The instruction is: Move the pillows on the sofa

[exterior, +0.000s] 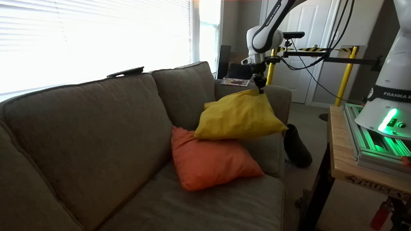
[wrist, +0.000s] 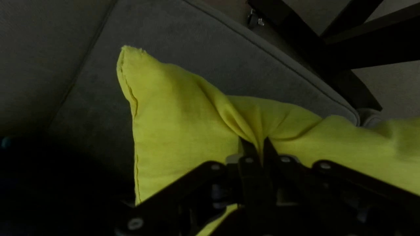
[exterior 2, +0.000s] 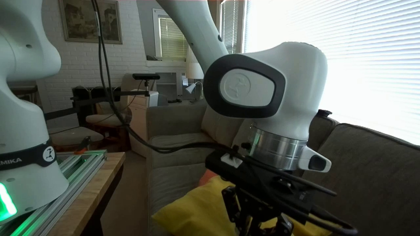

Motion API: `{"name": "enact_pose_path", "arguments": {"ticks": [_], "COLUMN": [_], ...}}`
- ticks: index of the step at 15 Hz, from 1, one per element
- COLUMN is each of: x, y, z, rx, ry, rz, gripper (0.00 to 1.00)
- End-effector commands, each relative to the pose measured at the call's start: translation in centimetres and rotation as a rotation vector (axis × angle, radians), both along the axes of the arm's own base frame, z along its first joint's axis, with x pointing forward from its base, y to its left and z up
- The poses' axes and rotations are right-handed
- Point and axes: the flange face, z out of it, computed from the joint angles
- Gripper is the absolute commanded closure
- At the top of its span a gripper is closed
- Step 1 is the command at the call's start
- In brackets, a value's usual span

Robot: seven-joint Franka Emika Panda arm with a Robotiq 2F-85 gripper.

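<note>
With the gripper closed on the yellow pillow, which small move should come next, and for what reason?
Probably raise the gripper slightly before any sideways carry. It is shut on a fold of the yellow pillow, whose lower edge overlaps the orange pillow in an exterior view. Whether the two touch is unclear, so a small lift may avoid dragging the orange pillow.

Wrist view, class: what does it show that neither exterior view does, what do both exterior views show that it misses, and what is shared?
Only the wrist view: the fold of the yellow pillow pinched between the fingers, and the stitching along its edge.
Only the exterior views: the orange pillow, the bright window and the arm's base.
Shared: the yellow pillow, and parts of the sofa and fingers.
</note>
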Motion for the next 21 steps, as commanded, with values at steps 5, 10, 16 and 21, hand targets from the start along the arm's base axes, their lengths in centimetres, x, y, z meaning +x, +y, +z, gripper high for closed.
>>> {"name": "enact_pose_path", "arguments": {"ticks": [5, 10, 16, 21], "x": [0.2, 1.3, 3.6, 6.1], "y": [-4.6, -8.9, -12.3, -12.9], "z": [-2.2, -3.3, -5.2, -7.6], "rx": [-0.099, -0.222, -0.35, -0.425], "ry": [-0.028, -0.023, 0.09, 0.179], "rz": [-0.058, 0.05, 0.234, 0.358], "gripper": [0.98, 0.98, 0.98, 0.98]}}
